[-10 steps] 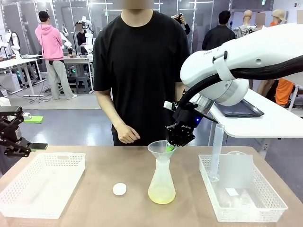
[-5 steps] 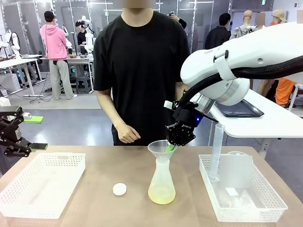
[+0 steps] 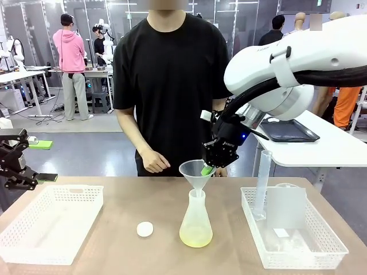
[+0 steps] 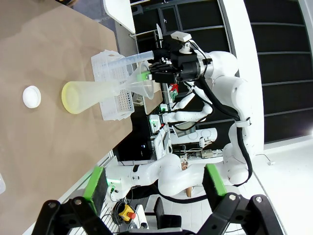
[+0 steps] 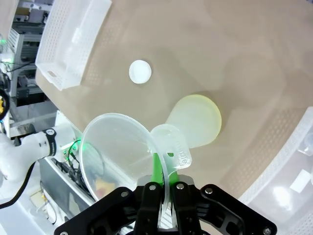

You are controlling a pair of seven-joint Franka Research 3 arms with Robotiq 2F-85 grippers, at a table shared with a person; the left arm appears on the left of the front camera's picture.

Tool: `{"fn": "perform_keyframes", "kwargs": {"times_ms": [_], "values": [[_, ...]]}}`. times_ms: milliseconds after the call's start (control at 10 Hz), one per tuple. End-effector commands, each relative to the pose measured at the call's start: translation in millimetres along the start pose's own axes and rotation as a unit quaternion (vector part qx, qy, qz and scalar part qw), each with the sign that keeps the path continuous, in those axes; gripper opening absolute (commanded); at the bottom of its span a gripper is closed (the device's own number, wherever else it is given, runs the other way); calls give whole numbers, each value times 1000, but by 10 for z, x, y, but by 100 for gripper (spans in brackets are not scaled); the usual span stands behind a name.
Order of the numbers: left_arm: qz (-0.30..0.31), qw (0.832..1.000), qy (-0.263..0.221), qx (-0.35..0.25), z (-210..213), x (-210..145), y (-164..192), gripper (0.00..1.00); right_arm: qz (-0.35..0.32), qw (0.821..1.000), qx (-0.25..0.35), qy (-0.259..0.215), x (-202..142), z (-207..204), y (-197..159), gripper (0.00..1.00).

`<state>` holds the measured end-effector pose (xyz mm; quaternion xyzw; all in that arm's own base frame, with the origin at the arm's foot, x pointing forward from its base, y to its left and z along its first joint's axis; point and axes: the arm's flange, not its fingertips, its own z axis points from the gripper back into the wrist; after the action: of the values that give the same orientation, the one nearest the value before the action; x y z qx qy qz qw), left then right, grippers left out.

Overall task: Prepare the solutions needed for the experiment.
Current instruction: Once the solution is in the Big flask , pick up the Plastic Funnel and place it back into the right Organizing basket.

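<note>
A clear conical flask (image 3: 196, 220) stands mid-table with the solutions (image 3: 195, 235), a shallow pale yellow-green layer, at its bottom. My right gripper (image 3: 207, 169) is shut on the rim of a clear funnel (image 3: 194, 171) held above the flask's neck, its stem tip at about the mouth. In the right wrist view the gripper (image 5: 164, 181) pinches the funnel (image 5: 115, 152) wall between green pads, with the solutions (image 5: 198, 120) below. My left gripper (image 3: 12, 166) hangs open off the table's left edge. Its own view shows its spread fingers (image 4: 95, 183) and the flask (image 4: 93, 93).
A white cap (image 3: 145, 229) lies left of the flask. A white basket (image 3: 34, 240) sits at the left. Another basket (image 3: 321, 252) at the right holds a tall clear cylinder (image 3: 262, 183). A person stands at the far edge, one hand (image 3: 153, 162) hanging near the table.
My right gripper has risen slightly with the funnel, lifting it higher out of the flask's neck. The left arm and the person's hand have stayed put.
</note>
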<state>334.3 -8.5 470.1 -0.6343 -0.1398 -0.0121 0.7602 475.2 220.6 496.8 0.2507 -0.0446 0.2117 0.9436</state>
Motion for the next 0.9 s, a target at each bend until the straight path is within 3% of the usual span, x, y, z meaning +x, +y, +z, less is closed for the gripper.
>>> {"fn": "perform_keyframes", "kwargs": {"times_ms": [0,600,800], "values": [[-2,1000,1,-9,-10,13,-9,100,34,999,10,-37,-131,25,18,0],[-2,1000,1,-9,-10,13,-9,100,76,992,-13,-100,-345,573,241,0],[-2,1000,1,-9,-10,13,-9,100,73,992,-10,-100,-413,752,266,0]]}}
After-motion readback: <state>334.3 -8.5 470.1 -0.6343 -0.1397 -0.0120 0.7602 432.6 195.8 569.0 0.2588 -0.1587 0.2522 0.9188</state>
